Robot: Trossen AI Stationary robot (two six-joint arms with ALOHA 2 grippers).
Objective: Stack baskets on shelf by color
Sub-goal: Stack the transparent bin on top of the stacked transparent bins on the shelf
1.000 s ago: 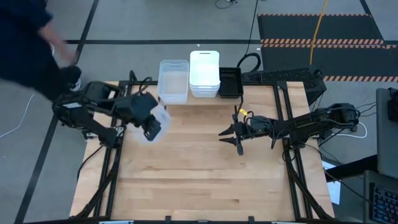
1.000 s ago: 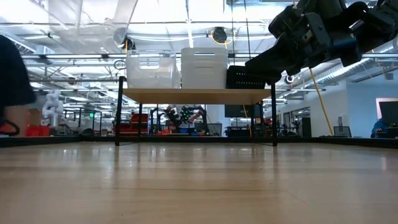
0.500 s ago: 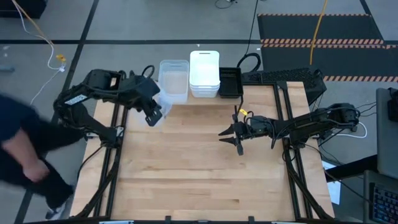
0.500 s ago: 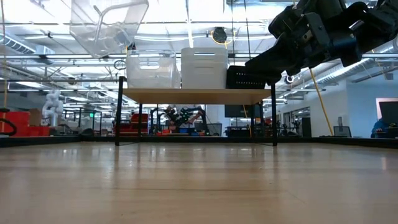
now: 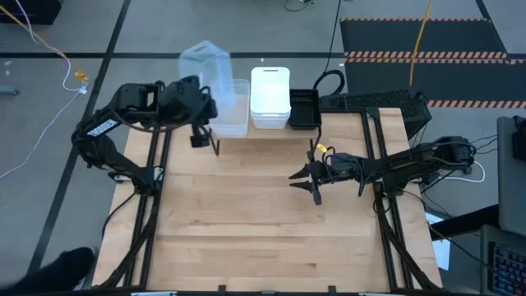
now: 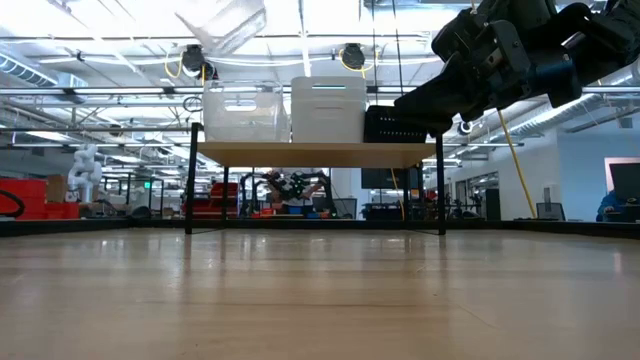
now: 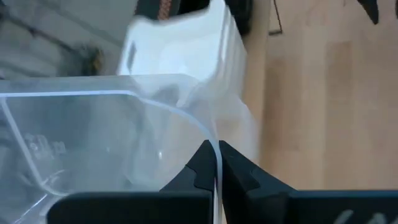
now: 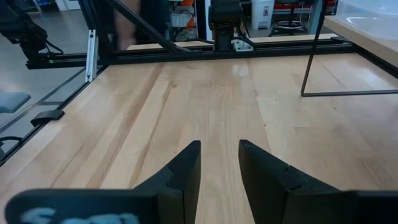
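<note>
Left pincer point(image 5: 200, 111) is clamped on the wall of a clear basket point(image 5: 205, 64), fingers point(image 7: 205, 163) pinching the thin rim from both sides. Basket is carried high and tipped, open side facing back toward the arm, hanging just past the pincer and above the left end of the shelf point(image 6: 318, 153). Edge grip makes sense: the wall is the only thin bit those fingers can bite, and it leaves the bottom free to drop into another bin.

Directly beyond the pincer on the shelf: clear basket stack point(image 5: 231, 107), so that's presumably the target, clear on clear. Next over, away from the left pincer, sits the white stack point(image 5: 269, 96), then the black basket point(image 5: 305, 108) at the far end, nearest the right arm. Colour groups are laid out side by side, touching or nearly so.

Held basket isn't level yet. My read: it needs rotating upright and lining up over the clear stack before lowering, otherwise a corner catches the rim below.

Right pincer point(image 5: 313, 177) is parked over the middle of the desk point(image 5: 263, 230), fingers apart, holding nothing. Shelf is well ahead of it and to one side. Looks like it's just keeping out of the way.
</note>
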